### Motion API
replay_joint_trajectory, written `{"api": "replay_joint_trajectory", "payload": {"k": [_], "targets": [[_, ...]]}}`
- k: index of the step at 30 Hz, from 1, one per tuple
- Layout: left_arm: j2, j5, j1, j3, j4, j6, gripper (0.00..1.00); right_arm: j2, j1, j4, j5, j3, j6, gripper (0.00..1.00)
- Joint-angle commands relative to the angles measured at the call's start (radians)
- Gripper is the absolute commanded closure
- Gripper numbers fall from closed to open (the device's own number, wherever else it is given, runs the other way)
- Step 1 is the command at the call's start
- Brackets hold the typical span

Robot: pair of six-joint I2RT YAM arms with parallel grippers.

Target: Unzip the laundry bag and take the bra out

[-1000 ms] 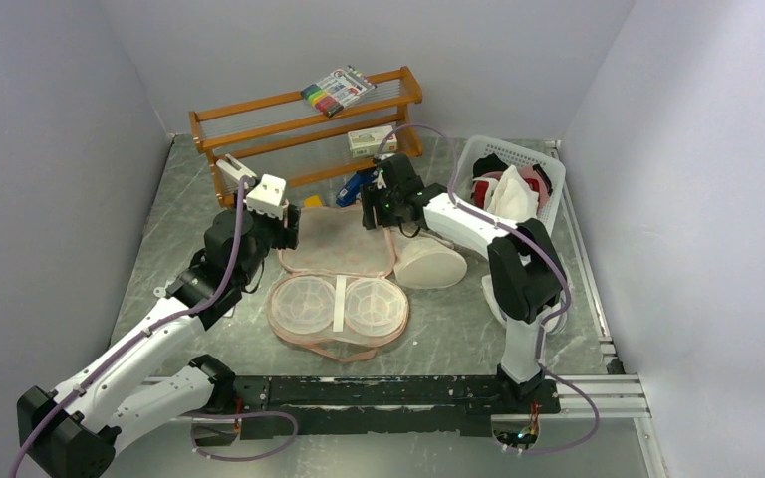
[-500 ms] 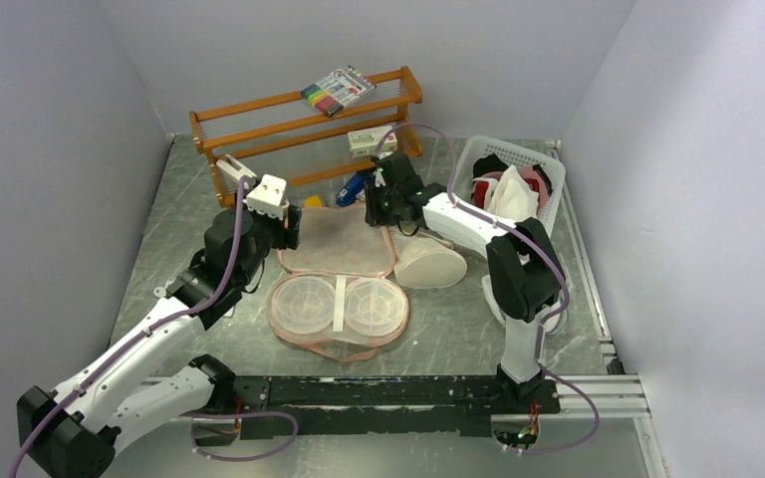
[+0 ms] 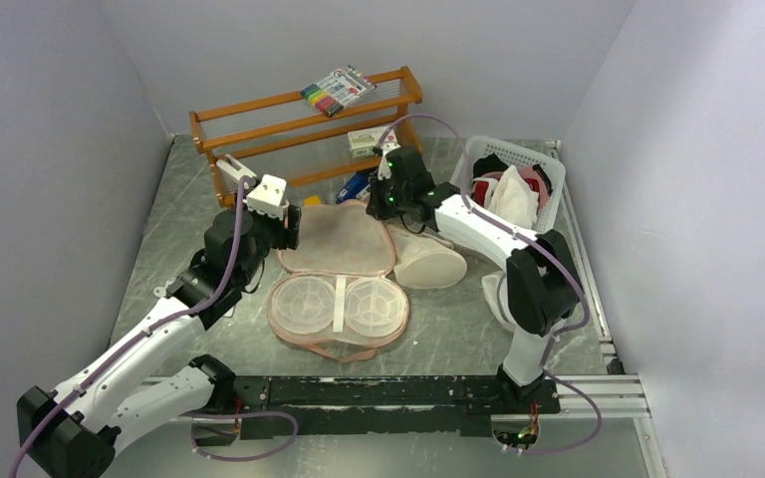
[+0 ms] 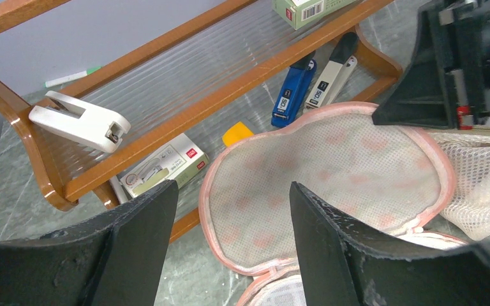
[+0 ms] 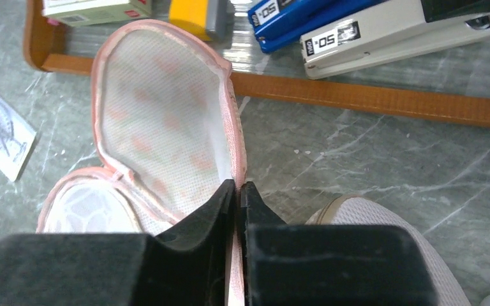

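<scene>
Right wrist view puts my right pincer [image 5: 237,191] in the foreground. Its two black fingers are pressed together on the peach-pink piped rim of the laundry bag [image 5: 159,115], at the right edge of the flipped-back lid, and a sliver of pink shows between them. Beyond the lid lie a blue stapler [image 5: 293,22] and a grey-white stapler [image 5: 389,32], side by side on the bottom shelf of the wooden rack [image 3: 259,106]. A cream cone-shaped mesh object [image 5: 383,223] sits just right of my fingers.

From the top external camera, the bag lies unzipped and spread flat in the middle of the tabletop [image 3: 458,329]. Its lid is thrown back toward the rack, pale mesh lining up. The base is nearer my arms and shows two clear round domes side by side. I cannot make out any garment in them.

My left pincer [image 4: 231,191] hangs over the left part of the lid. Its fingers stand wide apart and nothing is between them. Whether they touch the fabric I cannot tell.

A white floppy garment, which I take for the bra [image 3: 511,196], is heaped in the white basket [image 3: 514,149] at the far right, well apart from the bag. A red garment [image 3: 482,189] lies in the basket beside it. A pack of markers [image 3: 337,90] rests on the rack's top shelf.
</scene>
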Motion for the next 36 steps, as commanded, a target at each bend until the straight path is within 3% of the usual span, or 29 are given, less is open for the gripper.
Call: {"api": "replay_joint_trajectory", "payload": {"k": [1,7,10,12,13,16,19,20,22,25,31,36], "targets": [[0.002,0.015,0.004,0.035,0.025,-0.008,0.25,-0.088,-0.001,0.068,-0.075,-0.059,-0.028,0.96],[0.002,0.025,0.004,0.040,0.020,-0.005,0.24,-0.170,0.000,0.122,-0.181,-0.145,-0.113,1.00],[-0.010,0.094,0.004,0.027,0.049,0.010,0.22,-0.224,-0.001,0.154,-0.251,-0.205,-0.177,1.00],[-0.009,0.184,0.004,0.023,0.070,0.030,0.21,-0.263,-0.001,0.178,-0.303,-0.242,-0.211,1.00],[-0.003,0.314,0.003,0.020,0.085,0.067,0.20,-0.297,0.000,0.203,-0.333,-0.276,-0.238,1.00],[0.034,0.528,-0.020,0.034,0.080,0.137,0.18,-0.347,-0.001,0.235,-0.379,-0.324,-0.272,1.00],[0.107,0.691,-0.049,0.118,-0.025,0.202,0.16,-0.395,0.000,0.258,-0.441,-0.363,-0.294,1.00],[0.138,0.740,-0.050,0.159,-0.085,0.224,0.07,-0.410,-0.001,0.266,-0.457,-0.376,-0.299,1.00],[0.200,0.790,-0.049,0.234,-0.210,0.279,0.06,-0.435,-0.001,0.295,-0.484,-0.416,-0.301,1.00],[0.258,0.742,-0.059,0.295,-0.328,0.342,0.12,-0.462,-0.001,0.332,-0.510,-0.460,-0.302,1.00],[0.278,0.681,-0.062,0.274,-0.338,0.423,0.00,-0.489,-0.012,0.394,-0.551,-0.511,-0.291,1.00],[0.324,0.710,-0.062,0.308,-0.417,0.498,0.01,-0.504,-0.014,0.418,-0.561,-0.528,-0.289,1.00]]}}
